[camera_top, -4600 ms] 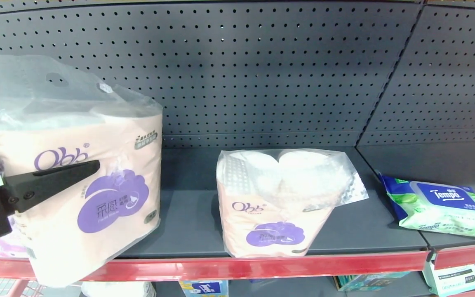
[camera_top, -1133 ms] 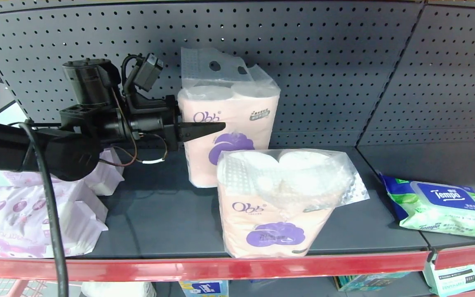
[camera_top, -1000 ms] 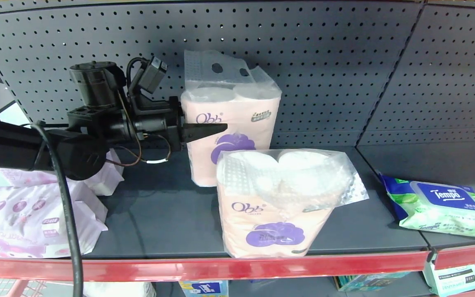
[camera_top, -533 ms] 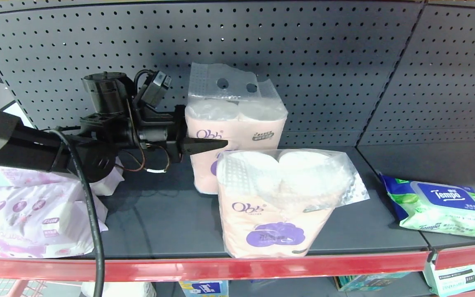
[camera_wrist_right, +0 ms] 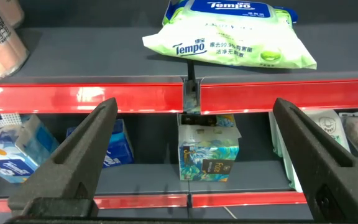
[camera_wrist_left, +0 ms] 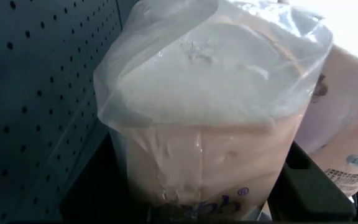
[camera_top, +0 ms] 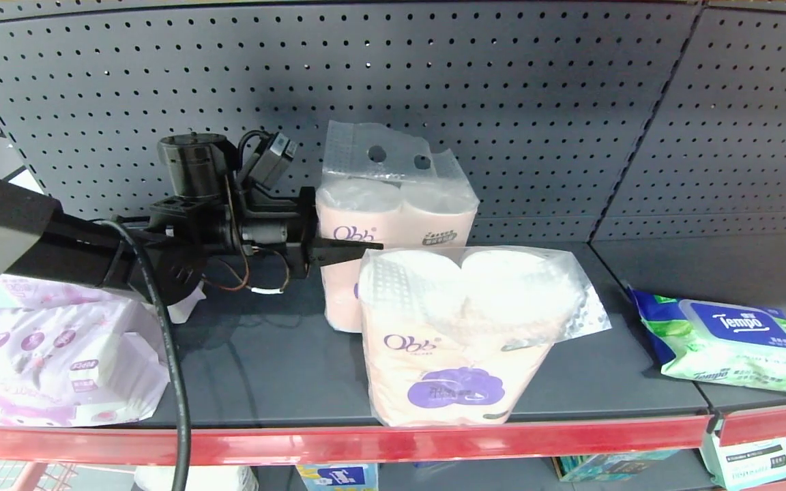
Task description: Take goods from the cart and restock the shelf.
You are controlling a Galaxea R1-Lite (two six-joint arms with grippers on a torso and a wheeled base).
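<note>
— What's changed?
— The left gripper, pinching the toilet roll pack, has sunk. The pack between its fingers is now at or just above the shelf.
— Meaning?
— Probably ready for release. The right gripper is spread and holds nothing.

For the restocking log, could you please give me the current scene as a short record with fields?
left gripper: shut on the rear toilet roll pack
rear toilet roll pack: upright by the pegboard, behind the front toilet roll pack
front toilet roll pack: standing at the front of the shelf
wet wipes pack: lying flat, to the right
pink tissue packs: piled at the left end
right gripper: open, facing the shelf's red edge below the wet wipes pack
</note>
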